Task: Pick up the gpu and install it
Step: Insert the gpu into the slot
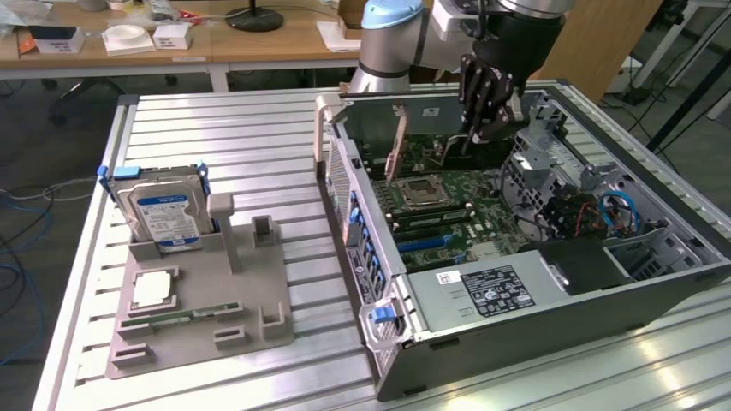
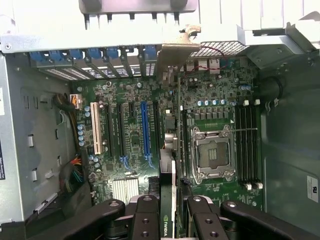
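The gpu (image 2: pixel 167 190) is a thin dark card seen edge-on between my fingers (image 2: pixel 147 207), with a logo on it close to them. It runs from my gripper (image 2: pixel 172 200) to its metal bracket (image 2: pixel 175 52) at the case's rear slot panel. It hangs over the motherboard between the blue slot (image 2: pixel 145 130) and the CPU socket (image 2: pixel 212 155). Whether it sits in a slot I cannot tell. In the exterior view my gripper (image 1: pixel 480 128) reaches down into the open computer case (image 1: pixel 549 300), and the gpu's brownish edge (image 1: pixel 396 145) stands upright beside it.
On the exterior view's left a grey holder (image 1: pixel 194 342) carries a silver hard drive (image 1: pixel 166 210), a CPU (image 1: pixel 154 289) and a green memory stick (image 1: pixel 188 315). Cables and a drive cage (image 1: pixel 571 205) crowd the case's right side. Memory slots (image 2: pixel 247 145) flank the socket.
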Motion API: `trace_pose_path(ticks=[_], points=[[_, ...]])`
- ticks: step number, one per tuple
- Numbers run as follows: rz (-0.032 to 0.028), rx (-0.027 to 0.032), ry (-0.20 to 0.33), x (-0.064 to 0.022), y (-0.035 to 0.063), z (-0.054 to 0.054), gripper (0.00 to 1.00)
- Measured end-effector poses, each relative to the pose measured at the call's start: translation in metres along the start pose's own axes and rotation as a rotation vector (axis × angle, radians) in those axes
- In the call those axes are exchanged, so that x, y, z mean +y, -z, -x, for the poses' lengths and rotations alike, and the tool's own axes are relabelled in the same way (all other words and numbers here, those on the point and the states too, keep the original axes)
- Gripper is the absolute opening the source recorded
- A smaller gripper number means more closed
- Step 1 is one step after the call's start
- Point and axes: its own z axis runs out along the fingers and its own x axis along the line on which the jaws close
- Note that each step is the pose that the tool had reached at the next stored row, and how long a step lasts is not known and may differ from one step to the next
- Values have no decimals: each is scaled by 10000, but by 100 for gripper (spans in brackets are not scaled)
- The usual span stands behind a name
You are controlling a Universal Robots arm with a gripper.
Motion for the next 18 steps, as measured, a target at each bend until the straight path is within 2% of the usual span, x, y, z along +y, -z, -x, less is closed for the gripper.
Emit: trace_pose_path(ticks=[18], points=[[3,-1,57,-2,-58,-16,26]])
